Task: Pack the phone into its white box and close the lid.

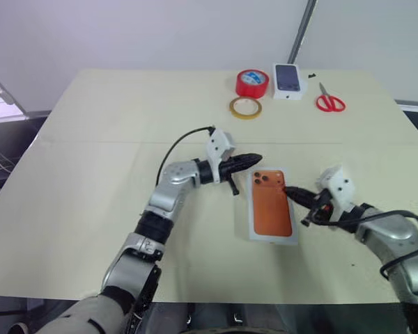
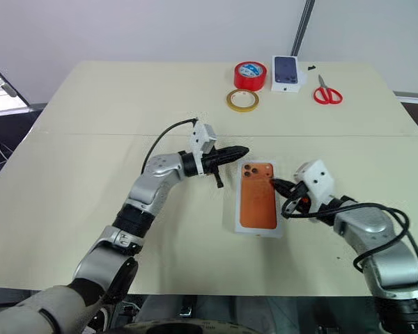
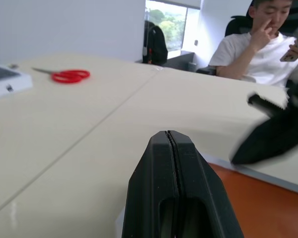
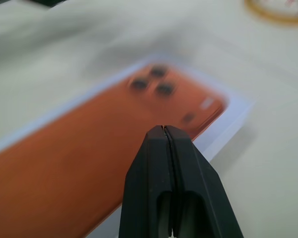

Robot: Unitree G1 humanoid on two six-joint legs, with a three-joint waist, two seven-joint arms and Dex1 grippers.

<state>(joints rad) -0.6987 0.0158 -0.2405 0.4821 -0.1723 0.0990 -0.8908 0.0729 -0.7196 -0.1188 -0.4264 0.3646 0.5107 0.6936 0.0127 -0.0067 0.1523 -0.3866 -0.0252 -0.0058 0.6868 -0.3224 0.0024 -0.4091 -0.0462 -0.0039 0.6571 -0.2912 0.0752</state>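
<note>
The white box [image 1: 252,209] lies shut, an orange phone pictured on its lid, near the middle of the table [image 1: 90,139]. Both tools are pinched closed and empty: the left gripper [image 1: 254,160] hovers just off the box's far-left corner, the right gripper [image 1: 290,192] at its right edge. The lid is already on. Bare tabletop lies all around; tape rolls [image 1: 251,83] and scissors [image 1: 329,103] sit well away at the far edge.
</note>
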